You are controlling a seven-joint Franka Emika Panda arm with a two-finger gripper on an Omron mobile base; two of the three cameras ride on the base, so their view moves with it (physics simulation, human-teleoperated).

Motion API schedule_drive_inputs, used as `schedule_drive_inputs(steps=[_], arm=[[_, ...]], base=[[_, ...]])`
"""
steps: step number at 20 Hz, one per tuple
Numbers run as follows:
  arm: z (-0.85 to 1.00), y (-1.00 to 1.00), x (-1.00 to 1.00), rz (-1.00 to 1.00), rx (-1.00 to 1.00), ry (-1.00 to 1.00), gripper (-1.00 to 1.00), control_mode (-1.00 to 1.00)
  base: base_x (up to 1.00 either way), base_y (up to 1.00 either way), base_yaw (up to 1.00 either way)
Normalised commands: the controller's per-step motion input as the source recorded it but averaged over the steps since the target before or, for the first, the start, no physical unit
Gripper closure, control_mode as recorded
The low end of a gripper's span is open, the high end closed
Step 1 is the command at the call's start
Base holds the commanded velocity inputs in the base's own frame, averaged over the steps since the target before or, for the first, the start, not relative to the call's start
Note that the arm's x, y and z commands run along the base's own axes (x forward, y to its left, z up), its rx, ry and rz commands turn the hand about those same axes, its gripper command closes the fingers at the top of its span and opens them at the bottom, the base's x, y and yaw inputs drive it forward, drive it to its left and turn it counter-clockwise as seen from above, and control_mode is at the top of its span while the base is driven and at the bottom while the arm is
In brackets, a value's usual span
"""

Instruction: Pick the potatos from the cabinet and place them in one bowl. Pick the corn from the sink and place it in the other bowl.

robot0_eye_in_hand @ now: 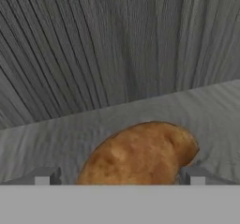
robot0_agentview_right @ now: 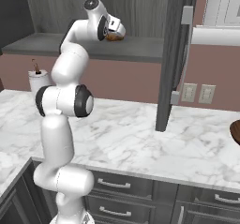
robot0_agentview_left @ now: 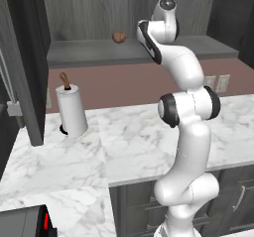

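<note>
The oblong orange-brown potato (robot0_eye_in_hand: 140,155) lies on the grey shelf of the cabinet (robot0_eye_in_hand: 42,143), close against the wood-grain back wall. My gripper (robot0_eye_in_hand: 118,176) is open, with one fingertip on each side of this potato and not touching it. From the right base view the hand (robot0_agentview_right: 116,30) reaches into the cabinet (robot0_agentview_right: 140,47) and the orange potato (robot0_agentview_right: 114,37) peeks out just below it. An edge of the dark brown bowl (robot0_agentview_right: 236,131) shows on the counter at far right.
A paper towel roll (robot0_agentview_left: 72,109) stands on the marble counter (robot0_agentview_left: 139,137) at the left. An open dark cabinet door (robot0_agentview_right: 176,54) hangs to the right of the arm, another (robot0_agentview_left: 22,62) to the left. Grey drawers (robot0_agentview_right: 122,185) run below the counter.
</note>
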Motion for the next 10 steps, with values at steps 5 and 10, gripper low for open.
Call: schedule_drive_inputs(steps=[5,10], arm=[[-0.06,0.0,0.23,0.0,0.0,0.01,-1.0,-1.0],[-0.15,0.0,0.03,0.0,0.0,0.0,-1.0,-1.0]], base=[[0.0,0.0,0.0],[0.0,0.0,0.0]])
